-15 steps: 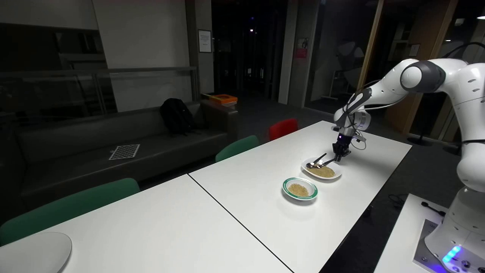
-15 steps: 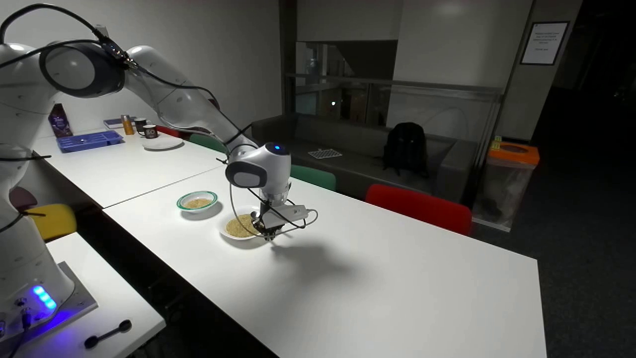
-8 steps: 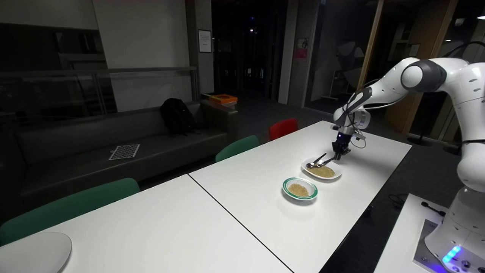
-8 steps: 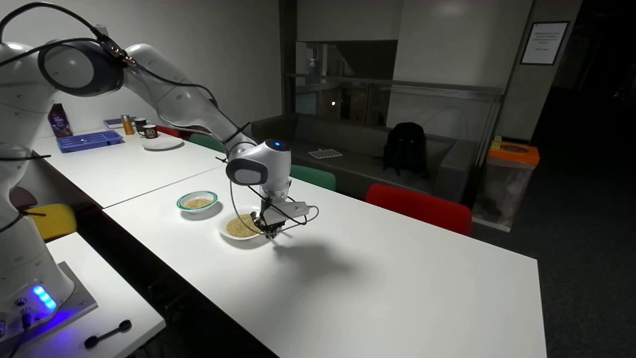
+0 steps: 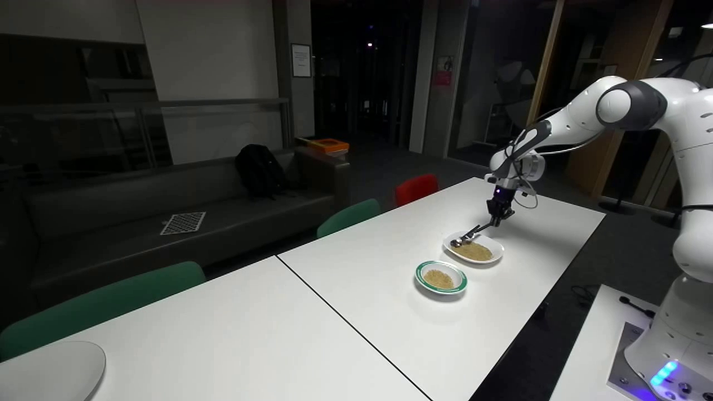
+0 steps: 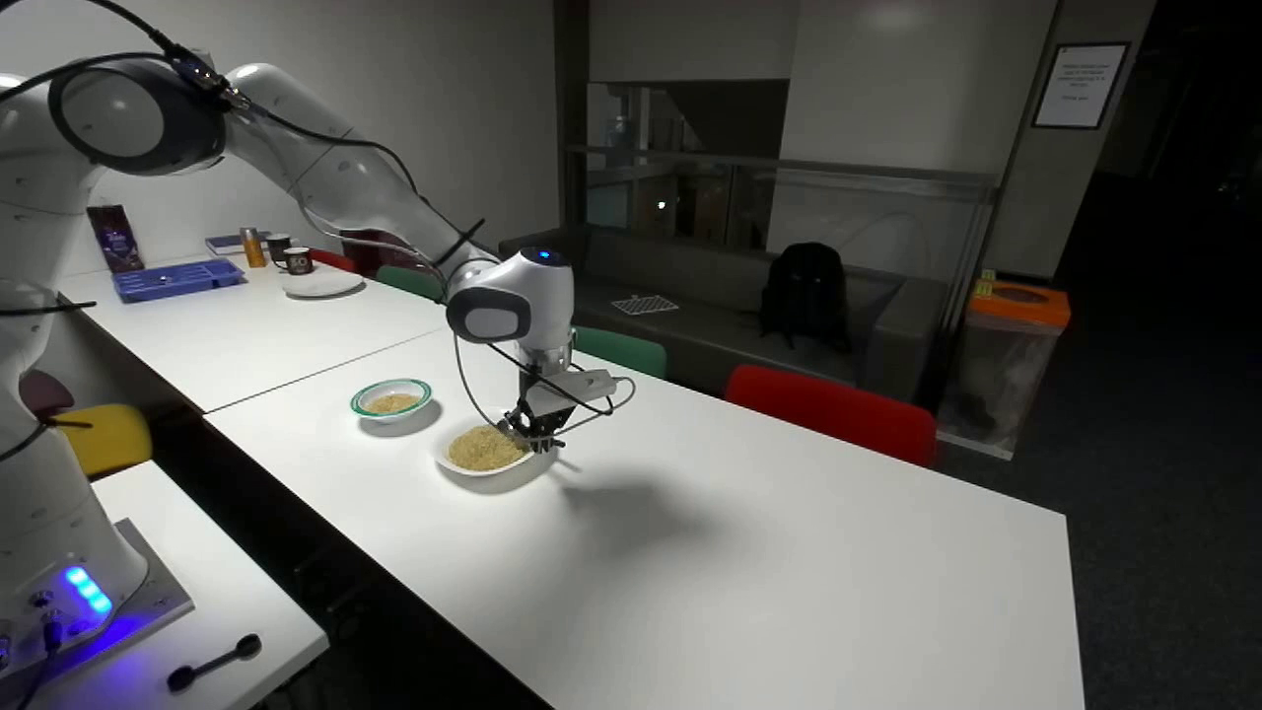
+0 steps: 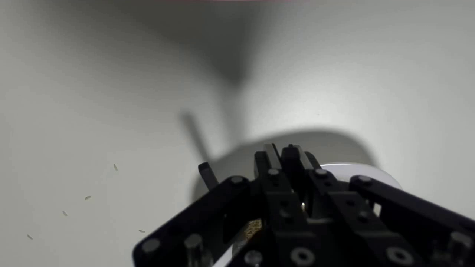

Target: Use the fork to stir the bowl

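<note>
The bowl (image 5: 458, 287) has a green rim and pale grain inside; it shows in both exterior views and stands apart from the gripper. My gripper (image 5: 495, 221) hovers low over the far edge of a white dish, pointing almost straight down. Its jaws are shut on the fork (image 5: 486, 226), whose dark handle (image 7: 290, 157) is pinched between the pads in the wrist view. The fork slants down over the white dish, crossing a spoon's handle there. Whether its metal end touches the grain or the spoon, I cannot tell.
The white dish (image 5: 496, 245) holds grain and a spoon (image 5: 457, 243) with a dark handle. Loose grains (image 7: 88, 197) lie on the white table. At the table's far end stand a plate (image 6: 323, 285), a blue tray (image 6: 177, 280) and mugs (image 6: 297, 260).
My gripper has risen a little and carried the fork upward with it, its angle over the white dish now closer to the spoon's handle. The bowl and the white dish have stayed put.
</note>
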Robot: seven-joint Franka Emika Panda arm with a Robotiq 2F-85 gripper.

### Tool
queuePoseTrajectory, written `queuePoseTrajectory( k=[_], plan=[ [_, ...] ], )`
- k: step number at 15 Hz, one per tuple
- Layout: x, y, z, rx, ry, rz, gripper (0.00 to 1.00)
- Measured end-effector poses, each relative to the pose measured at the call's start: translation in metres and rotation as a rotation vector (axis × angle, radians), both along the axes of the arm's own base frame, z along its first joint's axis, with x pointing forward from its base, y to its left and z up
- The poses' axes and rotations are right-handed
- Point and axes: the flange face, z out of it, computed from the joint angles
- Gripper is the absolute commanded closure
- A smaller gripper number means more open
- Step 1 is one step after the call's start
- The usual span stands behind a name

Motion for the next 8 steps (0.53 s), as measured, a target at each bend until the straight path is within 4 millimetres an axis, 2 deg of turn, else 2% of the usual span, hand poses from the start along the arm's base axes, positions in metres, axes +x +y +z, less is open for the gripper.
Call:
queuePoseTrajectory(
  k=[8],
  plan=[
    [-0.012,0.028,0.046,-0.121,0.034,0.043,0.97]
  ],
)
